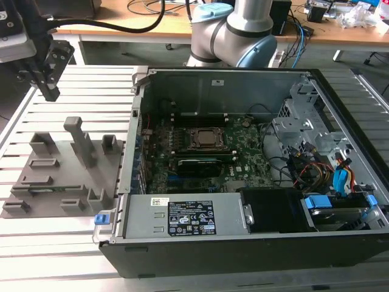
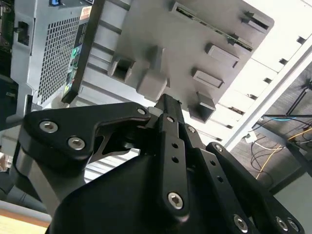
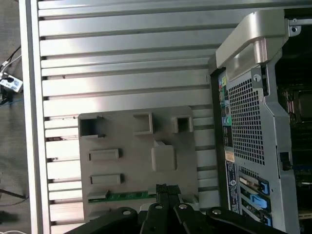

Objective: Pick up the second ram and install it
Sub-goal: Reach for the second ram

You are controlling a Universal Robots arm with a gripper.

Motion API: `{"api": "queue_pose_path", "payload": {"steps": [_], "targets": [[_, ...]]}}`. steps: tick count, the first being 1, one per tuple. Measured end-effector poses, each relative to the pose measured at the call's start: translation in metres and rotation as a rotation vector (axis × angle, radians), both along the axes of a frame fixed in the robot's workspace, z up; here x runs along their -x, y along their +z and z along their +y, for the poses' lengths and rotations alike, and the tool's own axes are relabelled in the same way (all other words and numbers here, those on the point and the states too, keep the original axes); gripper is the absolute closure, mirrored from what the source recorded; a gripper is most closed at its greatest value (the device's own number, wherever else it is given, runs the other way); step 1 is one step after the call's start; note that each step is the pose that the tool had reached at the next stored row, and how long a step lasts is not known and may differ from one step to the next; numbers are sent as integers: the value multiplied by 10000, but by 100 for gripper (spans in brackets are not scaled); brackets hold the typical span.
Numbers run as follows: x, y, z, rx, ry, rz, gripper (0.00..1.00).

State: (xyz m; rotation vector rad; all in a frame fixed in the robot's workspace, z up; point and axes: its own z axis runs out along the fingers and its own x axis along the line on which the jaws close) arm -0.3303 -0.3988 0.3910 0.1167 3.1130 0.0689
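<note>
Above the gray holder (image 1: 61,177), the tool (image 1: 50,92) hangs closed, empty; second ram (image 3: 129,196) rests below.

Wooden desk (image 1: 355,34) — slotted metal table (image 1: 67,243)

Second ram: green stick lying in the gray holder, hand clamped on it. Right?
Not quite. The second ram does lie in the gray holder, but the hand isn't on it. The exterior view shows the hand in the air above the holder, toward that view's left, holding nothing.
</note>
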Motion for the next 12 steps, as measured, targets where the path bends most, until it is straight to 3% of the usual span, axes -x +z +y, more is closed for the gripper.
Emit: {"api": "queue_pose_path", "payload": {"steps": [4, 6, 7, 8, 10, 12], "targets": [[230, -11, 0, 0, 0, 0, 89], [279, -15, -18, 1, 1, 2, 89], [313, -19, -47, 0, 2, 1, 89], [355, -26, -116, 0, 0, 2, 89], [369, -38, -193, -2, 2, 0, 89], [369, -38, -196, 0, 0, 1, 89]]}}
